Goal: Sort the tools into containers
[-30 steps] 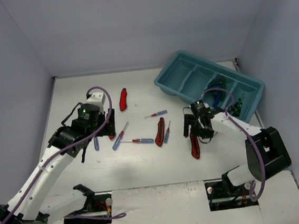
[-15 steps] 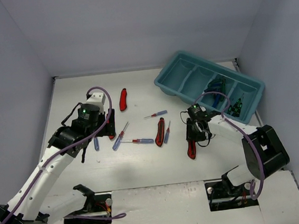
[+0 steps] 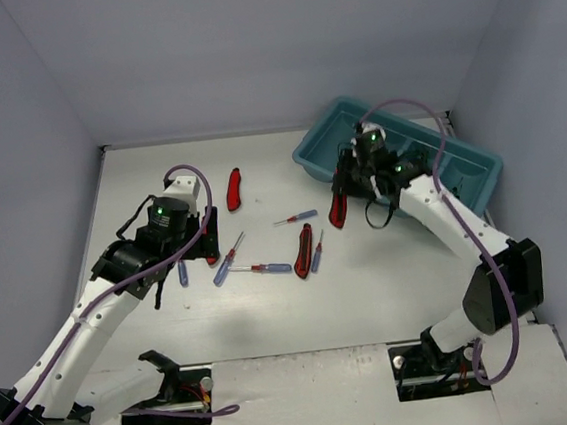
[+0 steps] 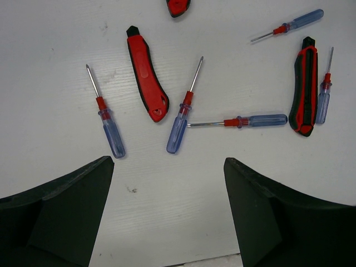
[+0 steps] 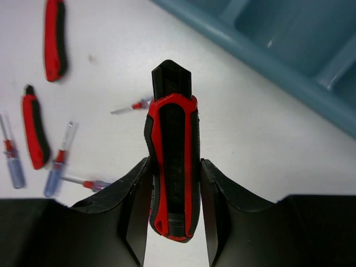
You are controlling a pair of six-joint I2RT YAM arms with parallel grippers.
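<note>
My right gripper point(image 3: 346, 188) is shut on a red-and-black utility knife point(image 3: 338, 208), held in the air just in front of the near left corner of the teal tray point(image 3: 311, 160). In the right wrist view the knife point(image 5: 172, 139) stands upright between my fingers point(image 5: 133, 194), with the tray's rim point(image 5: 250, 53) beyond it. My left gripper point(image 4: 168, 167) is open and empty above the table. Ahead of it lie a red knife point(image 4: 147, 72) and blue-handled screwdrivers point(image 4: 179, 125). More knives point(image 3: 233, 188) and screwdrivers point(image 3: 296, 216) lie mid-table.
Another red knife point(image 3: 302, 251) lies between two screwdrivers point(image 3: 266, 267) at the centre. Green-handled tools point(image 3: 454, 192) lie in the tray's right compartments, partly behind my right arm. Walls close in the table on three sides.
My right gripper has lifted the red knife off the table and carried it back and up to the tray's near left corner. The left arm has not moved.
</note>
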